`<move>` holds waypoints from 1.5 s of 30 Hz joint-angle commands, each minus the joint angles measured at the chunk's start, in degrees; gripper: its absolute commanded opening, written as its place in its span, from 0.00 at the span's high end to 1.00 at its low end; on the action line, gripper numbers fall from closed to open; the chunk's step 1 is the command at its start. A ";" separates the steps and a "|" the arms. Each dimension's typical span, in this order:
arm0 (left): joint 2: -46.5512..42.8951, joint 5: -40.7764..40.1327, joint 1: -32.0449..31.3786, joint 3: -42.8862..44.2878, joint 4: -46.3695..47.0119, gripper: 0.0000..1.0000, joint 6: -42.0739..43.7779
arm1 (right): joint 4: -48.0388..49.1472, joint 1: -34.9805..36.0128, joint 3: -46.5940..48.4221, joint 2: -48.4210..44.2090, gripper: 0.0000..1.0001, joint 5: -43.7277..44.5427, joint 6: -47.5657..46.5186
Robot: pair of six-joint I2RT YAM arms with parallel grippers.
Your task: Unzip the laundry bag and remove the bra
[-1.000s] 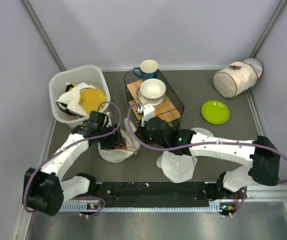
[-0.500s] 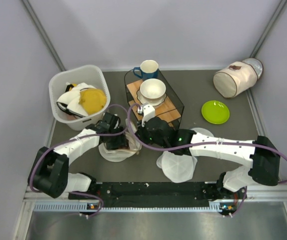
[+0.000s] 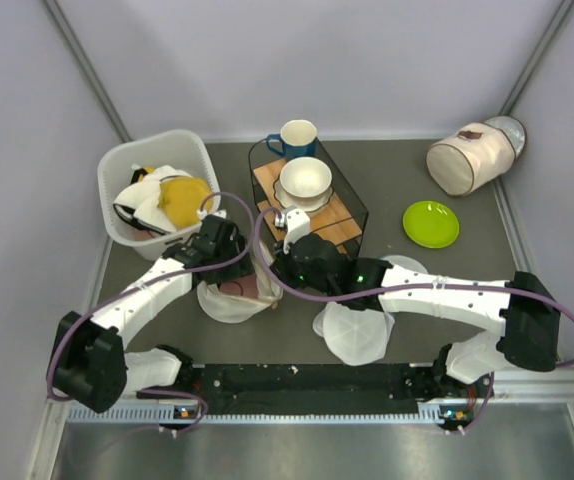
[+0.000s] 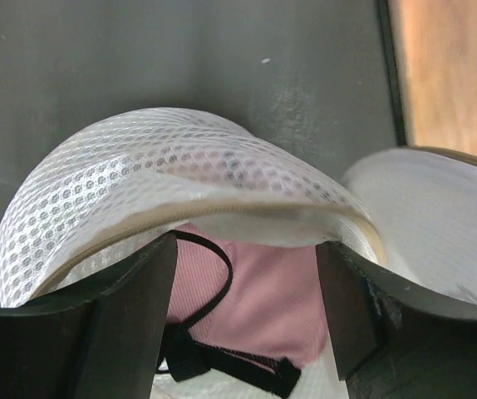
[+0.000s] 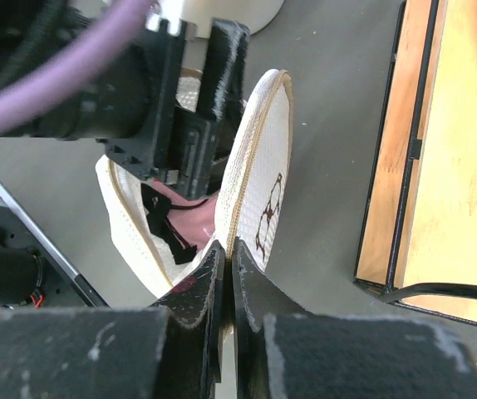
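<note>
Left gripper (image 4: pixel 245 246) is still at laundry bag (image 4: pixel 164 166).

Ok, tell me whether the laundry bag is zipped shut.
No, the laundry bag gapes open along its zip, with the pink bra showing inside.

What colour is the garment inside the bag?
Pink bra, black straps; best in left wrist view.
</note>
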 commanded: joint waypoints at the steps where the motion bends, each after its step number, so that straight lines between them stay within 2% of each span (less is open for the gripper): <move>1: 5.75 -1.85 -0.19 0.93 0.71 0.27 0.79 | 1.62 -0.38 1.83 -0.89 1.00 0.16 0.30; 6: 9.09 -2.29 -0.63 -1.09 3.17 0.36 0.26 | 1.62 -0.38 1.57 -1.25 1.00 0.52 0.29; 9: 9.88 -1.94 -1.07 -1.71 4.14 0.49 -0.18 | 1.53 -0.30 1.83 -1.07 1.00 0.52 0.21; 10: 9.63 -1.77 -1.07 -1.28 3.61 0.69 -0.18 | 1.53 -0.30 1.92 -1.07 1.00 0.60 0.12; 12: 7.79 -1.24 -1.16 -0.40 2.39 0.95 -0.36 | 1.53 -0.38 1.92 -1.16 1.00 0.52 0.03; 13: 6.56 -0.72 -1.16 0.30 1.42 1.00 -0.27 | 1.53 -0.38 1.83 -1.25 1.00 0.60 0.03; 21: -6.71 8.77 -1.07 10.67 -9.99 1.00 3.86 | 1.36 -0.38 1.57 -0.90 1.00 0.69 0.29; 25: -9.09 11.41 -1.07 15.77 -13.52 1.00 4.22 | 1.71 -0.30 1.22 -0.81 1.00 0.43 0.74; 30: -10.94 15.71 -1.07 18.85 -13.09 1.00 3.69 | 1.62 -0.38 1.22 -0.89 1.00 0.60 0.47; 34: -9.72 24.05 -0.81 21.92 -13.44 1.00 3.51 | 1.62 -0.38 1.04 -0.81 1.00 0.61 0.21; 40: -9.80 30.75 2.18 23.94 -12.91 1.00 3.16 | 1.62 -0.38 0.43 -1.42 1.00 0.78 0.56; 45: -11.21 39.88 9.55 25.71 -13.00 1.00 3.95 | 1.62 -0.30 -0.10 -1.42 1.00 1.04 0.73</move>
